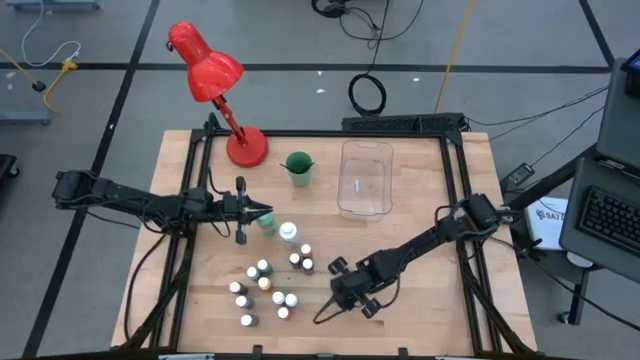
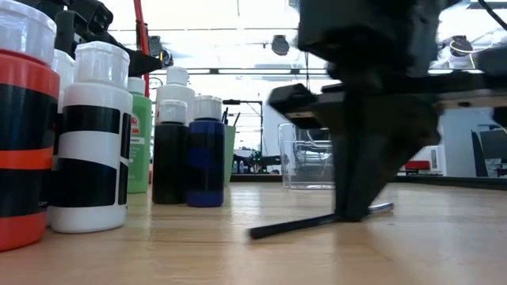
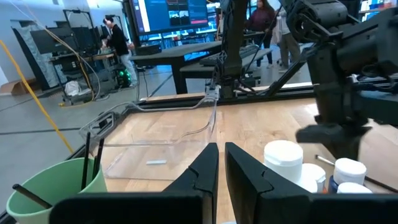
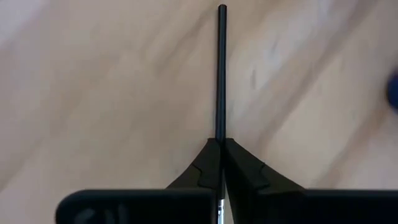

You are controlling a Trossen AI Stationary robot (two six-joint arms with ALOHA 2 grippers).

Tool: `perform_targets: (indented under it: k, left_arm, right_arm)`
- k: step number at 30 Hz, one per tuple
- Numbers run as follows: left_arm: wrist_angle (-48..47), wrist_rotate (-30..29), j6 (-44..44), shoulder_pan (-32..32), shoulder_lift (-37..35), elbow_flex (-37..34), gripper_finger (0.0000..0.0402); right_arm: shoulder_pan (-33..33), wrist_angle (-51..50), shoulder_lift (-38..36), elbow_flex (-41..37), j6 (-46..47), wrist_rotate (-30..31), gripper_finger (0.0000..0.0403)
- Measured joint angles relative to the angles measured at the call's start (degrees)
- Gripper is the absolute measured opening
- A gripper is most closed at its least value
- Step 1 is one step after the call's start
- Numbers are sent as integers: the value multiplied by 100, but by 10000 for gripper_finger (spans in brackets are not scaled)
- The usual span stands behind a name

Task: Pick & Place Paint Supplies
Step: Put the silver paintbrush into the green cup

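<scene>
Thin dark brush (image 4: 221, 74) between right gripper (image 4: 222, 163) fingers

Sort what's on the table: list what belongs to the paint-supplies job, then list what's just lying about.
Job:
small paint bottles
tall green bottle
tall white bottle
brush, pinched by the right gripper
brushes in the green cup

Lying about:
red lamp
clear bin

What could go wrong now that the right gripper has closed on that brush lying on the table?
The right gripper pinches the thin brush near one end, so it may pivot or slip when lifted. Carrying it could sweep the long handle into the small paint bottles standing close by.
</scene>
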Motion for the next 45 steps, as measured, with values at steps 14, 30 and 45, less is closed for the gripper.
perform_targets:
  k: [14,30,45]
  left_arm:
    - [38,-2,-2,0,-1,0,33]
    - [616,49,19,2,1,-1,33]
    - [492,414,1097,-264,3128,3061,182]
  right_arm:
    - [346,81,-906,-15,218,807,2]
    - [-584,3583,-3558,-2042,-437,1246,2]
    - [-1799,6656,-4046,-3733,10,-716,1]
